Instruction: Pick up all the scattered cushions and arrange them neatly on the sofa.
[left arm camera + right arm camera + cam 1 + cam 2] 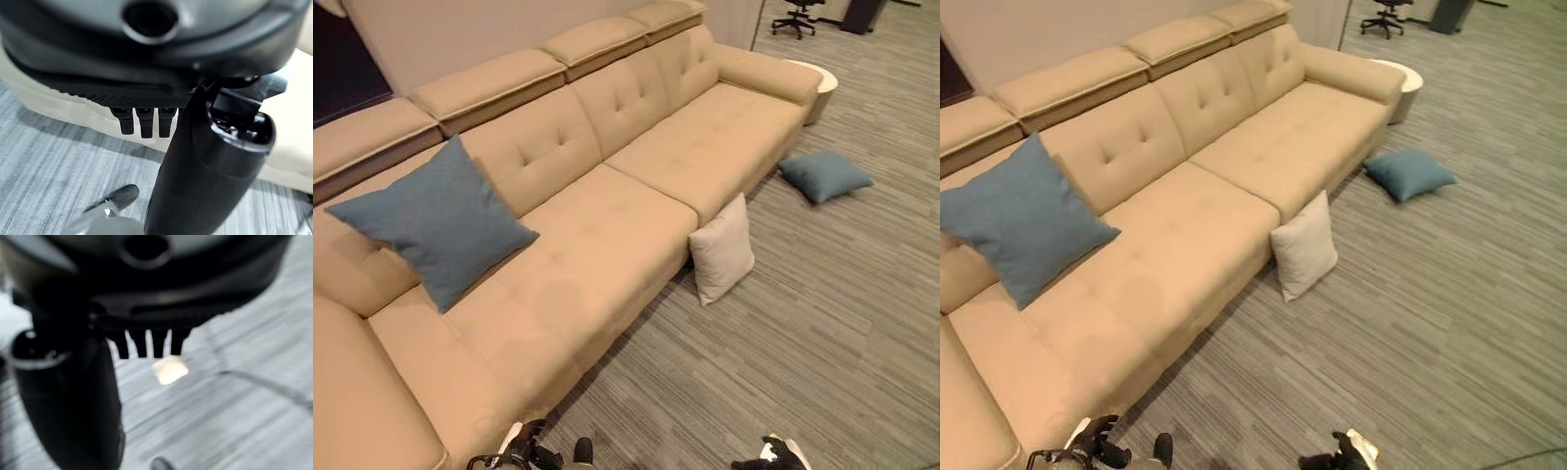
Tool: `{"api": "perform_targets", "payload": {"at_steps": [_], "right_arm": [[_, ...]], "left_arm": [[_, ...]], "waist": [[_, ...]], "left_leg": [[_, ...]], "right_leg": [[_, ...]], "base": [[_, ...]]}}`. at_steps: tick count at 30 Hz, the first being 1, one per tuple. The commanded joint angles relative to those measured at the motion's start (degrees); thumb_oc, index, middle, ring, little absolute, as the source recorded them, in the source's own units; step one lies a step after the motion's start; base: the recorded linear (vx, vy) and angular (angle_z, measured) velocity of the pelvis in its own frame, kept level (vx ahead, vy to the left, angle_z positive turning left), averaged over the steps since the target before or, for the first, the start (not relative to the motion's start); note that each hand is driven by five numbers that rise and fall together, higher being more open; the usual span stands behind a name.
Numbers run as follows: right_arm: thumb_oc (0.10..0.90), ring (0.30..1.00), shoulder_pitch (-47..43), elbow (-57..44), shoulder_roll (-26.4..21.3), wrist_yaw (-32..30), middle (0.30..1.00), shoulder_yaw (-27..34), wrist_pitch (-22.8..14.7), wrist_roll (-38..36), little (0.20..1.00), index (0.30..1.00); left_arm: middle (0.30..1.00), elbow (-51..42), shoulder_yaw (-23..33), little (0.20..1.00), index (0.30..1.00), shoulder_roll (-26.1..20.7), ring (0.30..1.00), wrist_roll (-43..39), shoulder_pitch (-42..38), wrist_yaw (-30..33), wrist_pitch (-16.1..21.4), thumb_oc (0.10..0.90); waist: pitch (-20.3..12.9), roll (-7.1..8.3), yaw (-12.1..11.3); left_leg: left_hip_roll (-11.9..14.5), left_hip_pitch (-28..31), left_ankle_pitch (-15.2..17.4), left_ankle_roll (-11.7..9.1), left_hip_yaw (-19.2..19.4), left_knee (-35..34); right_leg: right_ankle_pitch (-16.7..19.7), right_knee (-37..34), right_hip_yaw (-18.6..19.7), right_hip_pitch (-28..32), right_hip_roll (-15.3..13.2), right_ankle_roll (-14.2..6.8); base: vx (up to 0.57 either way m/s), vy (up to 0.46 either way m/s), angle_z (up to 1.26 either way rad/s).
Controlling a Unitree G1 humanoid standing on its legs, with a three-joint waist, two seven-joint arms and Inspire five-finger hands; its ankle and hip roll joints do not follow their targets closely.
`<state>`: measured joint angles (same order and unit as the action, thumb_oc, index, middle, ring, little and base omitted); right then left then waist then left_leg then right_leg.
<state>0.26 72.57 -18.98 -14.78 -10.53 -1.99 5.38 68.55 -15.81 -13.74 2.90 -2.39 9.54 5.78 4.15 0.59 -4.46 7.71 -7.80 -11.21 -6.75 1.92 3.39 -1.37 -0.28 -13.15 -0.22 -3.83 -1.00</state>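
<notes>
Cushions: white cushion (722, 251) leans on the sofa (636, 186) front, blue cushion (824, 174) farther right on the floor. Soft and light, grab a corner. Left hand (146, 120) and right hand (146, 343) hang empty, fingers straight.

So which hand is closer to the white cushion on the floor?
Right, slightly. The right hand is below the white cushion, a little right; the left hand is further off, lower left.
</notes>
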Motion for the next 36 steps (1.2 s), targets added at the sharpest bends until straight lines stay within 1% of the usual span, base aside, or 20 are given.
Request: {"api": "perform_targets", "payload": {"at_steps": [1,2,4,9,12,14,17,18,19,20,24,26,27,28,29,30,31,32,34,36], "right_arm": [[0.8,0.9,-3.51,0.92,-1.12,-2.28,0.9,0.08,-0.62,-1.27,0.9,0.9],[0.8,0.9,-3.29,1.3,-1.17,-2.44,0.9,0.05,-0.45,-1.14,0.9,0.9],[0.8,0.9,-3.15,1.43,-0.94,-2.54,0.9,0.09,-0.43,-1.55,0.9,0.9],[0.8,0.9,-3.64,1.34,-0.55,-2.81,0.9,0.49,-0.22,-2.53,0.9,0.9],[0.8,0.9,-4.6,0.25,0.3,-2.6,0.9,0.08,-0.33,-3.14,0.9,0.9],[0.8,0.9,-4.9,-0.53,0.68,-2.47,0.9,-0.52,-0.47,-2.98,0.9,0.9],[0.8,0.9,-5.49,-0.71,1.04,-2.19,0.9,-0.89,-0.37,-2.37,0.9,0.9],[0.8,0.9,-5.57,-0.8,1.0,-2.11,0.9,-0.88,-0.37,-2.37,0.9,0.9],[0.8,0.9,-5.57,-0.81,1.0,-2.11,0.9,-0.88,-0.36,-2.37,0.9,0.9],[0.8,0.9,-5.67,-0.95,0.74,-1.99,0.9,-0.66,-0.31,-2.58,0.9,0.9],[0.8,0.9,-4.72,-1.12,0.36,-1.64,0.9,-0.37,-0.38,-2.81,0.9,0.9],[0.8,0.9,-3.64,-0.83,0.05,-1.87,0.9,-0.48,-0.56,-2.71,0.9,0.9],[0.8,0.9,-3.62,-0.83,0.05,-1.87,0.9,-0.48,-0.57,-2.71,0.9,0.9],[0.8,0.9,-3.42,-0.78,-0.29,-1.81,0.9,-0.49,-0.65,-2.93,0.9,0.9],[0.8,0.9,-3.55,-0.8,-0.5,-2.02,0.9,-0.34,-0.81,-3.26,0.9,0.9],[0.8,0.9,-3.79,-0.76,-0.87,-2.21,0.9,0.0,-0.71,-3.85,0.9,0.9],[0.8,0.9,-3.81,-0.89,-1.5,-2.54,0.9,0.38,-0.83,-4.52,0.9,0.9],[0.8,0.9,-3.82,-0.88,-1.5,-2.54,0.9,0.4,-0.83,-4.52,0.9,0.9],[0.8,0.9,-3.6,-0.93,-2.11,-2.82,0.9,0.78,-0.91,-4.86,0.9,0.9],[0.8,0.9,-3.3,-0.96,-2.22,-2.86,0.9,0.79,-0.95,-5.07,0.9,0.9]], "left_arm": [[0.9,-0.56,-0.7,0.9,0.9,1.14,0.9,0.95,-4.31,0.44,0.7,0.8],[0.9,-0.2,-1.27,0.9,0.9,1.56,0.9,1.15,-4.58,0.56,0.52,0.8],[0.9,-0.5,-2.03,0.9,0.9,1.9,0.9,1.41,-4.69,0.36,0.63,0.8],[0.9,-0.99,-3.27,0.9,0.9,2.53,0.9,1.38,-5.45,0.19,0.7,0.8],[0.9,-1.72,-3.33,0.9,0.9,1.77,0.9,1.33,-5.8,0.41,0.65,0.8],[0.9,-2.12,-2.58,0.9,0.9,0.86,0.9,0.62,-5.75,0.76,0.68,0.8],[0.9,-1.87,-0.58,0.9,0.9,-0.28,0.9,-0.46,-5.43,1.45,0.62,0.8],[0.9,-1.85,-0.11,0.9,0.9,-0.61,0.9,-0.6,-5.28,1.5,0.62,0.8],[0.9,-1.86,-0.11,0.9,0.9,-0.62,0.9,-0.6,-5.27,1.5,0.61,0.8],[0.9,-1.45,0.43,0.9,0.9,-1.06,0.9,-0.58,-5.07,1.42,0.69,0.8],[0.9,-0.69,-0.02,0.9,0.9,-1.13,0.9,0.18,-4.84,1.18,0.63,0.8],[0.9,-0.53,0.2,0.9,0.9,-0.43,0.9,-0.31,-4.25,1.07,0.6,0.8],[0.9,-0.55,0.2,0.9,0.9,-0.43,0.9,-0.32,-4.23,1.07,0.6,0.8],[0.9,-0.68,0.25,0.9,0.9,-0.23,0.9,-0.63,-4.02,0.93,0.51,0.8],[0.9,-0.67,0.14,0.9,0.9,0.11,0.9,-0.73,-4.12,0.93,0.38,0.8],[0.9,-0.78,-0.2,0.9,0.9,0.35,0.9,-0.66,-4.39,0.93,0.13,0.8],[0.9,-1.27,-0.82,0.9,0.9,0.74,0.9,-0.93,-4.63,0.78,-0.03,0.8],[0.9,-1.27,-0.83,0.9,0.9,0.75,0.9,-0.93,-4.64,0.78,-0.04,0.8],[0.9,-1.61,-1.13,0.9,0.9,0.99,0.9,-1.0,-4.38,0.76,-0.07,0.8],[0.9,-1.79,-1.33,0.9,0.9,1.07,0.9,-1.04,-4.2,0.88,-0.06,0.8]], "waist": [[3.37,1.56,-1.68],[3.34,1.49,-1.94],[3.12,1.18,-2.02],[3.78,0.86,-1.46],[4.68,1.55,-1.59],[5.56,2.02,-2.32],[6.21,2.17,-3.6],[6.13,2.23,-3.57],[6.18,2.22,-3.59],[5.69,1.68,-2.79],[4.67,1.78,-1.33],[3.63,1.64,-1.08],[3.63,1.59,-1.04],[3.59,1.49,-1.09],[3.89,1.38,-1.19],[4.39,1.3,-1.35],[5.43,1.37,-1.78],[5.42,1.28,-1.7],[6.09,1.34,-2.12],[6.09,1.52,-2.59]], "left_leg": [[-8.66,-1.11,12.91,4.19,-5.93,3.36],[-10.37,-1.19,13.79,4.17,-9.76,3.81],[-11.41,-0.98,14.44,4.43,-11.38,4.07],[-11.68,-0.96,15.19,4.91,-10.19,4.47],[-11.0,-1.27,15.79,5.86,-7.11,4.97],[-10.49,-1.49,16.7,6.53,-5.14,6.59],[-9.11,-0.61,18.06,6.92,-2.58,7.71],[-8.76,0.26,18.16,7.01,-2.07,7.3],[-8.74,0.38,18.14,7.0,-2.04,7.21],[-8.13,3.19,18.06,7.09,-2.0,4.71],[-8.15,5.22,18.52,6.45,-2.85,3.18],[-6.49,6.13,19.55,5.24,-3.32,4.62],[-6.44,6.1,19.62,5.21,-3.37,4.71],[-5.68,5.48,19.77,4.74,-3.62,7.02],[-4.83,3.81,18.68,3.96,-3.7,11.01],[-4.16,1.56,17.0,3.5,-3.96,15.52],[-3.63,-2.01,13.96,3.52,-4.22,22.57],[-3.58,-2.2,14.07,3.49,-4.35,22.85],[-2.88,-4.29,12.15,3.74,-3.51,26.96],[-4.27,-5.56,13.49,3.98,-3.11,25.82]], "right_leg": [[1.34,0.61,2.9,-1.95,-1.26,-5.2],[1.79,0.58,4.97,-2.4,-0.66,-5.32],[2.11,0.53,7.42,-2.89,-0.03,-5.19],[2.67,1.42,11.36,-4.47,0.63,-5.94],[2.8,5.11,12.89,-8.06,0.75,-6.75],[2.72,8.35,11.66,-10.11,-0.01,-7.36],[3.43,10.77,4.02,-11.23,-4.38,-8.02],[3.84,10.84,3.06,-11.51,-4.88,-7.94],[3.82,10.84,3.09,-11.45,-4.87,-7.94],[5.25,10.25,3.3,-14.11,-4.87,-8.02],[5.54,7.16,4.02,-13.4,-4.44,-7.41],[5.0,6.27,3.48,-11.84,-3.71,-6.36],[4.99,6.25,3.42,-11.79,-3.67,-6.34],[4.2,5.99,3.21,-10.92,-3.16,-5.73],[3.56,5.8,2.64,-9.88,-2.78,-5.08],[3.02,5.74,2.24,-8.8,-2.49,-4.31],[2.28,5.27,1.51,-6.95,-2.24,-3.2],[2.29,5.25,1.4,-6.95,-2.18,-3.18],[1.37,4.46,0.45,-5.07,-1.69,-2.29],[0.86,3.68,0.43,-3.72,-1.4,-2.28]], "base": [[0.01,0.0,-0.57],[0.01,0.01,-0.69],[0.02,0.043,-0.98],[-0.02,0.086,-0.64],[-0.1,0.112,-1.18],[-0.05,0.039,-1.74],[0.03,-0.033,-0.57],[0.06,-0.034,-0.8],[0.17,-0.089,-0.82],[0.14,-0.076,-0.56],[0.19,-0.131,-0.1],[0.27,-0.265,0.26],[0.2,-0.252,0.13],[0.09,-0.178,0.2],[0.12,-0.269,0.23],[0.1,-0.304,0.36],[0.06,-0.213,0.32],[0.07,-0.182,0.29],[0.12,-0.138,0.08],[0.23,-0.114,0.29]]}}
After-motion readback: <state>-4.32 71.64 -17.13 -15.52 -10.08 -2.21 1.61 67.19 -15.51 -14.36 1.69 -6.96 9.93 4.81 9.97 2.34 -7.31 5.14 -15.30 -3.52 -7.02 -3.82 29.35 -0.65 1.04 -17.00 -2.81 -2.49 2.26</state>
